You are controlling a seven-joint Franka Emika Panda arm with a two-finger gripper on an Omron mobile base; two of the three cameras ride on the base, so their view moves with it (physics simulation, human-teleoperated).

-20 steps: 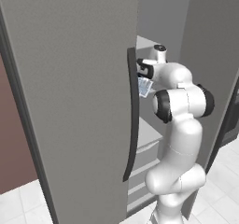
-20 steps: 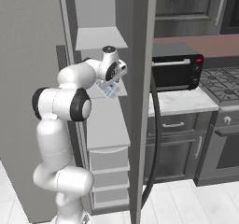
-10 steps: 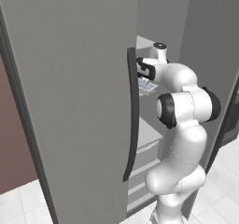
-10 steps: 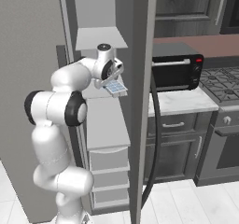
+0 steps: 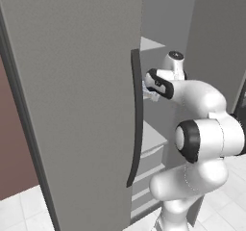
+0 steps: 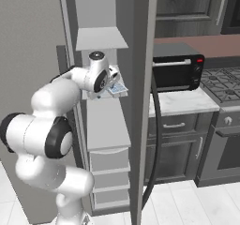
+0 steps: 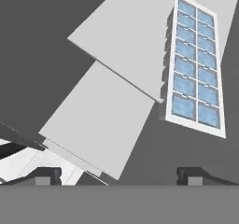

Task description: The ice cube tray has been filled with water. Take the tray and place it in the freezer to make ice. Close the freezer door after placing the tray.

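Tool [image 5: 150, 88] first, in the left base view: the white arm reaches into the tall grey two-door freezer [image 5: 211, 37], past the edge of the open grey freezer door [image 5: 72, 95] with its dark curved handle [image 5: 137, 124]. Its dark tips are mostly hidden behind that handle, and a sliver of the small flat white ice cube tray [image 5: 153, 94] shows just beside them on a white shelf [image 5: 153, 134].

From the right base view, the tray [image 6: 117, 89] lies flat at the front of a shelf inside the freezer, with the tool [image 6: 111, 81] just above it and seemingly apart from it. A black toaster oven [image 6: 177, 71] sits on the pale tabletop [image 6: 187, 102] to the right, beyond the plain grey door [image 6: 143, 102].

Seen from the hand view, both dark fingertips [image 7: 46, 174] stand wide apart with nothing between them, so the tool is open and empty. The tray [image 7: 195, 64] rests on the white shelf [image 7: 135, 45], its two rows of cells holding pale blue, glossy water [image 7: 183, 105].

Judging by its look, the tray is light, stiff plastic, but the liquid would spill if tilted. Should it need moving, hold the long rims and keep it level. It appears placed; closing the door seems next.
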